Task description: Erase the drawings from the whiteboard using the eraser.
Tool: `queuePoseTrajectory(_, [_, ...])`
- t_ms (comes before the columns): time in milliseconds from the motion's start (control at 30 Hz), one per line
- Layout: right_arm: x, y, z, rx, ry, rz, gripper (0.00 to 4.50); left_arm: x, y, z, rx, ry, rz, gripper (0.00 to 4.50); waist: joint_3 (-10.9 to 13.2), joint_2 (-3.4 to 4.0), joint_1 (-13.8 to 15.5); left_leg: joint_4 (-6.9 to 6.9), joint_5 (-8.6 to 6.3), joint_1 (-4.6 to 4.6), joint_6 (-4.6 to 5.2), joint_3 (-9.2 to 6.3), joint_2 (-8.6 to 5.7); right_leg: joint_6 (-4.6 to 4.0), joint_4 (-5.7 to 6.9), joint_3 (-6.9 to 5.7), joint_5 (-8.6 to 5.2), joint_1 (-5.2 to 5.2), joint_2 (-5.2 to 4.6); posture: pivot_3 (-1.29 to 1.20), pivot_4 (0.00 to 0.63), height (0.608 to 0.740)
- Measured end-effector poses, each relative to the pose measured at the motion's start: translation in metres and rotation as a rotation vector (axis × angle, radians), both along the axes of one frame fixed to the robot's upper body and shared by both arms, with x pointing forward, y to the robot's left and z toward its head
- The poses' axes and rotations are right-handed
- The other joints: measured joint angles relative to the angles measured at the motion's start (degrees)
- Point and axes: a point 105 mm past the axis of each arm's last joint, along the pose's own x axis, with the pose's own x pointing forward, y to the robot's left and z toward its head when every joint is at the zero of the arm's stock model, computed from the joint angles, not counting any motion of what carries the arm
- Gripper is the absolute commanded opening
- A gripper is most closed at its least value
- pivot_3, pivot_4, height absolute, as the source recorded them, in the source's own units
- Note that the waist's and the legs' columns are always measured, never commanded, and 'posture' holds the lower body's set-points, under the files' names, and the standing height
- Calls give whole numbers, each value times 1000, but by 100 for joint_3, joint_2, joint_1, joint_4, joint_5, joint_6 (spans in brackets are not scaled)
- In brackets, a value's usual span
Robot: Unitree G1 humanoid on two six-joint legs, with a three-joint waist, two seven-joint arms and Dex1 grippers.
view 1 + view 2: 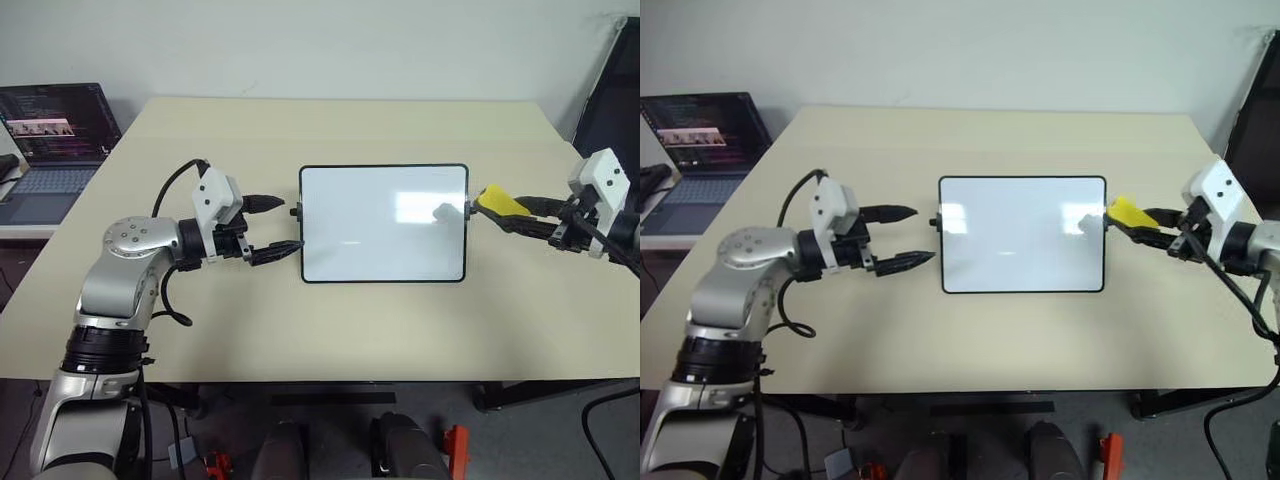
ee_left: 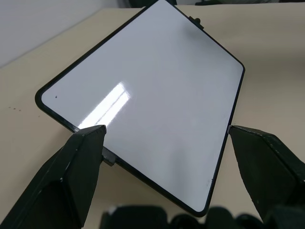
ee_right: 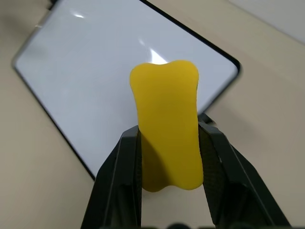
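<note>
Eraser clamped in right pincer; left pincer apart, straddling whiteboard edge.

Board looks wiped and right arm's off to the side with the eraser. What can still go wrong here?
1. The left gripper is open around the whiteboard's left edge, not clamping it; any further wipe may slide the board.
2. The right gripper pinches only the eraser's sides, so it might twist or slip when set down.
3. A tiny dark speck remains near one corner.
</note>
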Motion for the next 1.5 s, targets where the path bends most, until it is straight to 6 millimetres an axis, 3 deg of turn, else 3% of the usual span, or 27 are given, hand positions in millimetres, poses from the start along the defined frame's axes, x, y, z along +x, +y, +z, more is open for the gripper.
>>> queuePoseTrajectory(67, [13,-45,-17,37,55,-239,1287,-4,-16,-3,-19,2,-52,4500,0,0,27,2,0,0,0,5,-6,-23,-1,2,17,3,-8,0,150,740])
queuePoseTrajectory(133, [16,-74,-42,83,140,-407,1287,-10,-31,-12,-26,25,-105,4500,0,-1,56,1,0,0,-1,5,-6,-23,-2,2,17,2,-6,0,150,740])
queuePoseTrajectory(233, [16,-92,-75,58,245,-537,1287,-12,-35,-18,-20,44,-119,4500,3,5,33,-2,1,0,0,6,-3,-26,5,6,16,-4,-1,0,150,740])
queuePoseTrajectory(300, [15,-98,-86,38,287,-577,1287,-12,-35,-17,-20,44,-120,4500,4,10,-6,-2,1,2,0,8,-3,-26,6,8,16,-4,-1,0,150,740])
queuePoseTrajectory(467, [19,-103,-86,32,296,-605,1287,-12,-35,-18,-20,44,-121,4500,4,10,-63,0,1,4,0,9,-4,-24,7,9,16,-2,-1,0,150,740])
queuePoseTrajectory(667, [21,-100,-92,45,330,-614,1287,-13,-33,-21,-18,55,-115,4500,4,10,-68,0,1,3,0,10,-4,-24,7,10,16,-2,-1,0,150,740])
queuePoseTrajectory(867, [24,-95,-99,71,363,-642,3281,-12,-33,-21,-17,49,-108,4500,4,10,-69,0,1,3,-1,10,-4,-24,9,10,16,-2,-1,0,150,740])
queuePoseTrajectory(967, [25,-94,-95,82,351,-643,4316,-6,-25,-18,-41,25,-57,4500,4,10,-72,0,1,4,0,9,-4,-24,10,10,16,-2,-1,0,150,740])
queuePoseTrajectory(1000, [26,-91,-90,92,335,-634,4468,-2,-19,-16,-56,19,-22,4500,4,12,-77,0,1,5,0,9,-4,-24,11,10,15,-2,-1,0,150,740])
queuePoseTrajectory(1133, [33,-82,-57,105,200,-575,4468,12,6,2,-177,-45,129,4500,5,12,-72,1,1,4,0,7,-2,-23,11,7,15,-2,0,0,150,740])
queuePoseTrajectory(1267, [44,-57,-22,180,-50,-483,4468,42,42,21,-336,-148,441,4500,-2,1,-61,4,1,9,-1,-2,-2,-21,12,1,17,7,-1,0,150,740])
queuePoseTrajectory(1367, [53,-31,-45,268,-130,-464,4468,63,66,6,-351,-199,709,4500,-12,-8,-47,4,1,11,-1,-3,-5,-21,12,1,18,12,-5,0,150,740])
queuePoseTrajectory(1433, [53,-20,-74,320,-114,-485,4468,72,68,-16,-349,-185,823,4500,-10,-7,-14,4,2,1,-2,-1,-9,-18,11,2,21,3,-10,0,150,740])
queuePoseTrajectory(1500, [53,-12,-90,351,-121,-497,4468,78,65,-37,-303,-193,905,4500,-9,-6,35,4,2,-5,-3,2,-14,-14,10,4,24,-3,-15,0,150,740])
